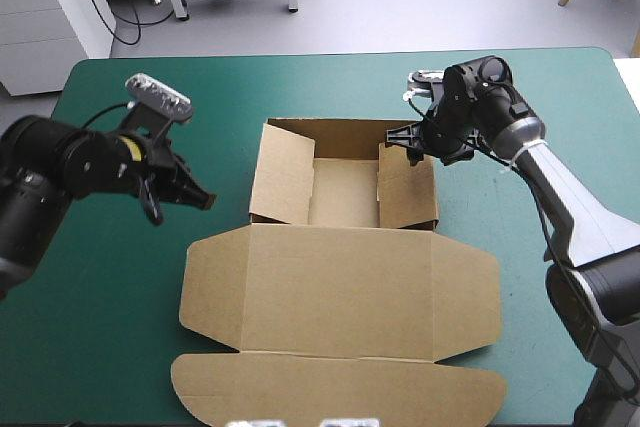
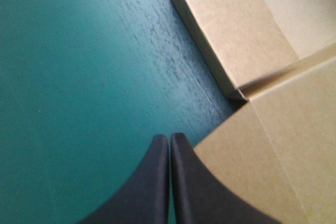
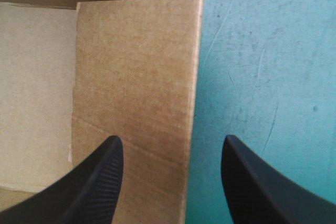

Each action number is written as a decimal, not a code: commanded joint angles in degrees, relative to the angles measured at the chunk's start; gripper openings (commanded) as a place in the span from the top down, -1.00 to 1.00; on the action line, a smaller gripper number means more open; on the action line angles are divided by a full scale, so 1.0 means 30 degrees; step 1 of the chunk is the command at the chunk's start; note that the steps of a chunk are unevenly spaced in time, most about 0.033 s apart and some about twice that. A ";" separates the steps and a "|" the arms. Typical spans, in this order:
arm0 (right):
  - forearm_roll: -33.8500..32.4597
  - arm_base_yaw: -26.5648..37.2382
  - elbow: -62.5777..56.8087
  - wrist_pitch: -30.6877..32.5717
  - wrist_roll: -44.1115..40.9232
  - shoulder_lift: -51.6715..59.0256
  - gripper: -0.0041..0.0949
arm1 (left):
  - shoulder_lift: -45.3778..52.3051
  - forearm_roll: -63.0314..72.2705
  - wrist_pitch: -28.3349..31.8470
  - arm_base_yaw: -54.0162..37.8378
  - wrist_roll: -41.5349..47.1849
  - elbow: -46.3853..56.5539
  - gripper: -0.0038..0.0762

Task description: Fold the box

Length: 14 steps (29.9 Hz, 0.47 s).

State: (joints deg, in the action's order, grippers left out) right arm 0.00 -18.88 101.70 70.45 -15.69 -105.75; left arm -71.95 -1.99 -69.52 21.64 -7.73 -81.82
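Box (image 1: 340, 287) sits mid-frame in the high view. Its tray, walls up, is at upper centre. The lid lies flat and spreads toward the bottom edge, with the rounded flap almost at the frame bottom.

Left gripper (image 1: 200, 197) is at mid-left, fingers pressed together over bare teal-green cover (image 1: 100, 287), near the tray's left wall but apart from it. In the left wrist view the left gripper (image 2: 169, 137) has the box (image 2: 273, 145) just beside it.

Right gripper (image 1: 405, 137) is right of upper centre, at the far end of the tray's right wall, fingers spread. In the right wrist view the wall's edge runs between the fingers of the right gripper (image 3: 171, 138), with box (image 3: 136, 77) under one finger and cover (image 3: 262, 66) under the other.

Open cover lies left and right of the box, plus a strip along the table's far edge.
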 commanded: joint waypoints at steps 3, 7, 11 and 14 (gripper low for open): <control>0.0500 0.0110 0.0396 -0.0498 0.0034 -0.0105 -0.11 | 0.4316 0.0406 0.2376 0.0114 -0.0143 0.4744 0.93; 0.0801 0.0110 0.0396 -0.0498 0.0034 -0.0475 -0.11 | 0.6632 0.0406 0.3349 0.0114 -0.0175 0.8756 0.93; 0.1241 0.0110 0.0396 -0.0498 0.0034 -0.0699 -0.11 | 0.8972 0.0442 0.4077 0.0114 -0.0175 1.2234 0.93; 0.1202 0.0110 0.0396 -0.0498 0.0034 -0.0872 -0.11 | 1.0546 0.0442 0.4827 0.0114 -0.0175 1.4497 0.93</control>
State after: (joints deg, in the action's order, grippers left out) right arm 3.46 -18.88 101.70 69.88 -15.74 -110.88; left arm -44.42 -1.01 -59.74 21.64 -8.30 -41.98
